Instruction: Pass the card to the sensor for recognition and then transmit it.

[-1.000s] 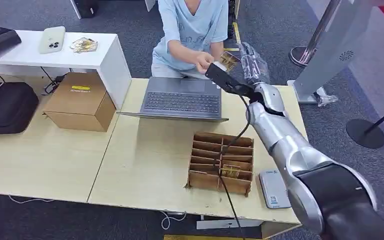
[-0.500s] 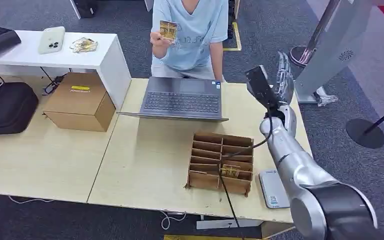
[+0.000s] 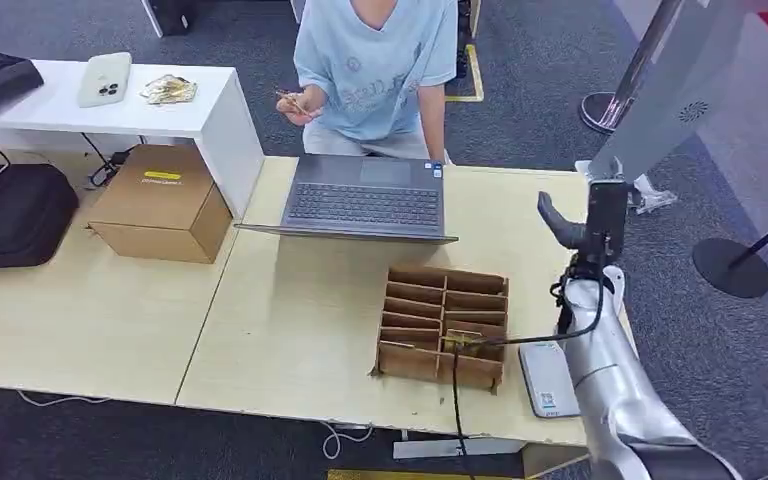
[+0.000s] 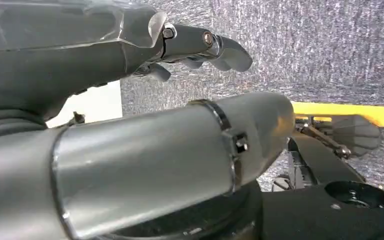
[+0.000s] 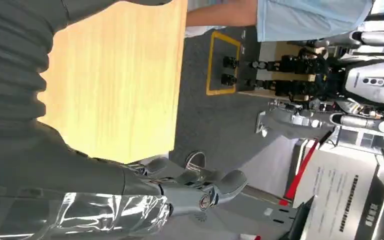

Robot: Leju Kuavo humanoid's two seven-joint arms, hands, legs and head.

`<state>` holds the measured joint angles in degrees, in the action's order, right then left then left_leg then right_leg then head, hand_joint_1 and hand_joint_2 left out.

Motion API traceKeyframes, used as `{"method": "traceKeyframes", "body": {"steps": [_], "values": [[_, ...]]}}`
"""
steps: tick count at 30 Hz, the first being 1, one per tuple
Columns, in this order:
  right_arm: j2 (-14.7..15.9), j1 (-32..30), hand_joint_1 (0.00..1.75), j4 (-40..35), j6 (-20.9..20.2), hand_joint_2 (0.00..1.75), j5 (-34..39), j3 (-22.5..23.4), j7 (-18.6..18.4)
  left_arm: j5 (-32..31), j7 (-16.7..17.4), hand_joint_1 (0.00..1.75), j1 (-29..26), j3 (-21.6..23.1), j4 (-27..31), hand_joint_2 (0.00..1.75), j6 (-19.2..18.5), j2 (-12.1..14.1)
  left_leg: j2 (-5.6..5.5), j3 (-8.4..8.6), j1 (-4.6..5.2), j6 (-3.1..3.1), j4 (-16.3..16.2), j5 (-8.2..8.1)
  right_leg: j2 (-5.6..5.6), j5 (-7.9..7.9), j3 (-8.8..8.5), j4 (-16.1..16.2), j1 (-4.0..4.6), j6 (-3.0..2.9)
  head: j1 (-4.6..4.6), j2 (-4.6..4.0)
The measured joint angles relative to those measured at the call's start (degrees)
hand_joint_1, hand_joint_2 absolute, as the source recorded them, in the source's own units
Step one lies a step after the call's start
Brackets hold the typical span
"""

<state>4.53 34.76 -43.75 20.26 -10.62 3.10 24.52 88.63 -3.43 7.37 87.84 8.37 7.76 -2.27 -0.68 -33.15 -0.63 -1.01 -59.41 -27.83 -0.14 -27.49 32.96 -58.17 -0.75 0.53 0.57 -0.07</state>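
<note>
Pulled back from the person, the robot's right hand (image 3: 572, 228) hangs empty, fingers loosely spread, above the pale wooden table (image 3: 290, 330). The glossy card (image 3: 291, 99) now sits pinched in the person's hand (image 3: 300, 108). A returning arm could snag its dangling black cable (image 3: 460, 395) on the slotted cardboard organizer (image 3: 444, 325).

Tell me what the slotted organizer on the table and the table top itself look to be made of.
Slotted organizer: looks like brown corrugated cardboard, matte, judging by its thin flat dividers and raw brown edges. Table top: pale wood-look surface, probably laminate over board rather than solid wood, since the grain is faint and even with a smooth, low-sheen finish; the right wrist view shows the same light tone.
</note>
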Motion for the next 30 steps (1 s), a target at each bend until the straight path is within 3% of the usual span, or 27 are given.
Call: {"method": "traceKeyframes", "body": {"steps": [4, 8, 15, 19, 25, 30], "values": [[1.16, -7.51, 0.0, -10.16, -4.01, 1.75, 5.22, -1.24, -1.0, 0.28, -0.17, 0.0, -0.19, 0.0, 0.0, 0.0, 0.26, 0.07, 0.01, -0.02, 0.0, -0.01, 0.0, -0.03, 0.01, 0.0, 0.03, 0.0, 0.0, 0.0, -0.02, 0.0], [2.38, -14.15, 0.0, -19.5, -6.82, 1.75, 4.86, -2.12, -0.87, 0.13, -0.66, 0.0, -0.24, 0.0, 0.0, 0.0, 0.48, 0.07, 0.0, -0.05, -0.01, -0.01, 0.01, -0.03, -0.01, -0.03, 0.05, 0.01, 0.01, 0.01, -0.02, 0.0], [2.25, -26.29, 0.0, -36.08, -5.6, 1.75, -2.51, -2.86, -2.07, 0.35, -0.76, 0.0, -0.35, 0.0, 0.0, 0.0, 0.46, 0.2, -0.01, -0.08, -0.01, -0.01, 0.04, -0.03, -0.04, -0.06, 0.07, 0.01, 0.01, -0.01, -0.02, 0.0], [1.2, -33.7, 0.0, -43.93, -1.63, 1.75, -13.77, -2.86, -4.44, 0.79, -0.76, 0.0, -0.38, -0.02, 0.0, 0.0, 0.46, 0.07, -0.01, -0.09, -0.01, -0.01, 0.05, -0.04, -0.03, -0.07, 0.08, 0.01, 0.01, -0.01, -0.02, 0.0], [-2.16, -41.84, 0.0, -53.29, -0.43, 1.75, -31.5, -2.86, -10.83, 1.38, -0.76, 0.0, -0.41, -0.15, 0.0, 0.0, 0.11, 0.0, 0.02, -0.08, -0.01, -0.04, 0.08, -0.06, 0.0, -0.09, 0.11, 0.01, 0.01, -0.03, -0.02, 0.0], [-3.72, -45.9, 0.0, -58.81, -2.62, 1.75, -51.54, -2.86, -20.92, 1.36, -0.52, 0.0, -0.51, -0.15, 0.0, 0.0, 0.04, 0.0, 0.04, -0.07, 0.0, -0.04, 0.08, -0.06, 0.02, -0.08, 0.11, 0.01, 0.0, -0.04, 0.0, 0.0]]}}
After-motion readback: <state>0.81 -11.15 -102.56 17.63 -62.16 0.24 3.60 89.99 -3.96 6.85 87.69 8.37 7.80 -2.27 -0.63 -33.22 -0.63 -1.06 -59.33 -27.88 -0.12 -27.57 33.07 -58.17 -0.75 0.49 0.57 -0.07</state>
